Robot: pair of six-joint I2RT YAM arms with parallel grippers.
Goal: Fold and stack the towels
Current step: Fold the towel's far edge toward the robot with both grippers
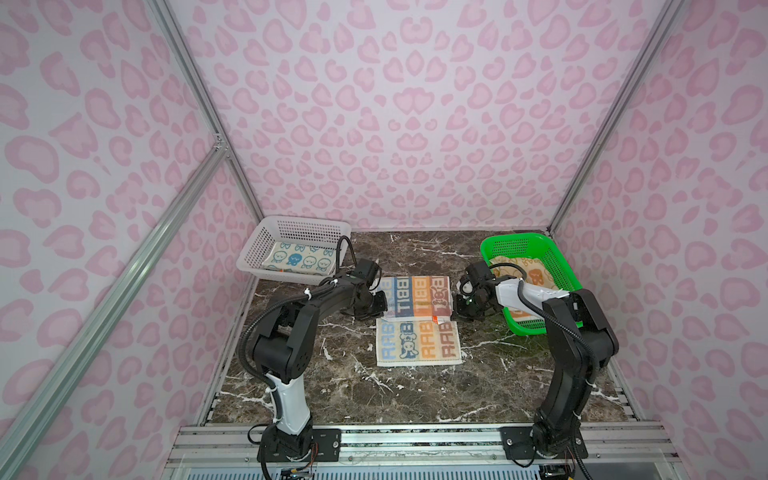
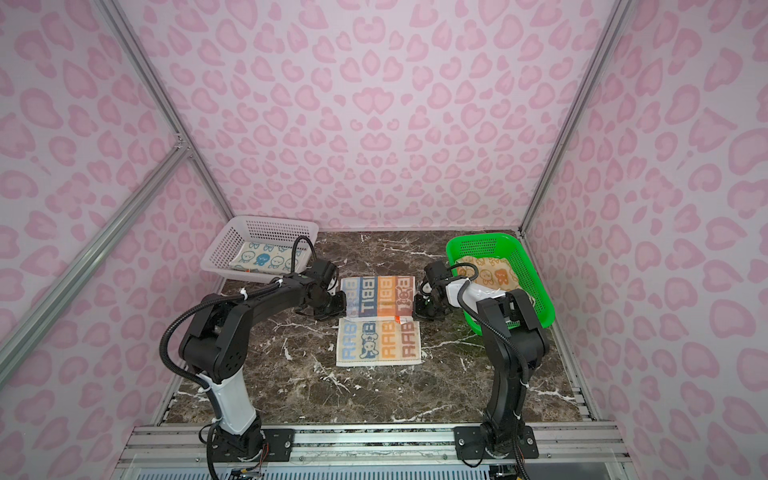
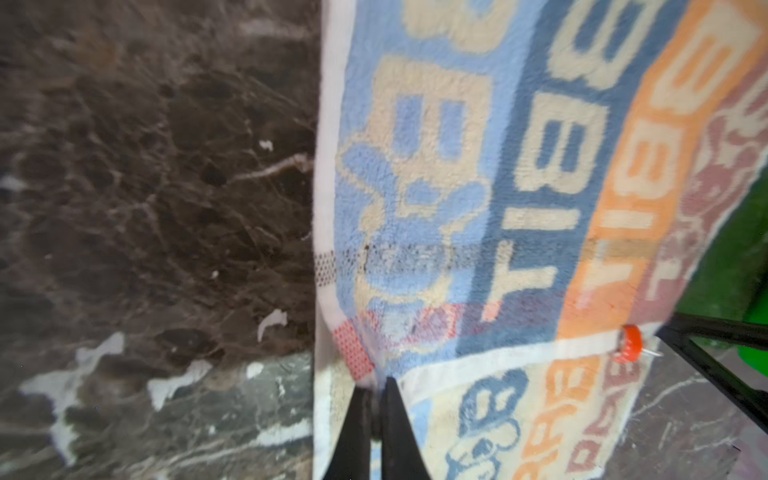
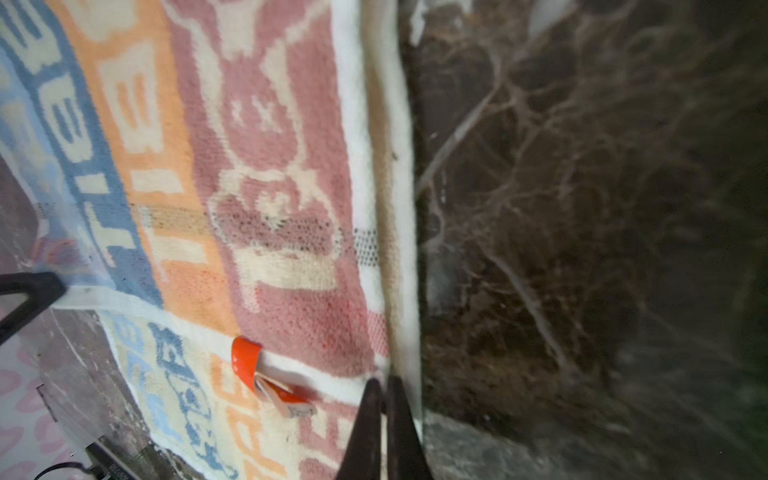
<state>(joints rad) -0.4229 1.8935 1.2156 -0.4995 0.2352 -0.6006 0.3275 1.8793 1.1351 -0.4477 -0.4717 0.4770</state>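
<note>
The mixed blue/orange towel (image 1: 415,299) (image 2: 378,297) lies mid-table, and its folded-over flap shows coloured blocks. The flap's free edge crosses the cream lower half (image 1: 417,345). My left gripper (image 1: 380,307) (image 3: 376,380) is shut on the flap's left corner. My right gripper (image 1: 457,309) (image 4: 384,380) is shut on its right corner, close to an orange tag (image 4: 245,361). A folded blue-on-cream towel (image 1: 299,259) rests in the white basket (image 1: 266,232). An orange-on-cream towel (image 1: 536,276) lies in the green basket (image 1: 557,257), partly hidden by my right arm.
The white basket stands at the back left and the green basket at the back right, each close behind an arm. Dark marble tabletop (image 1: 415,395) stretches in front of the towel. Pink patterned walls enclose three sides.
</note>
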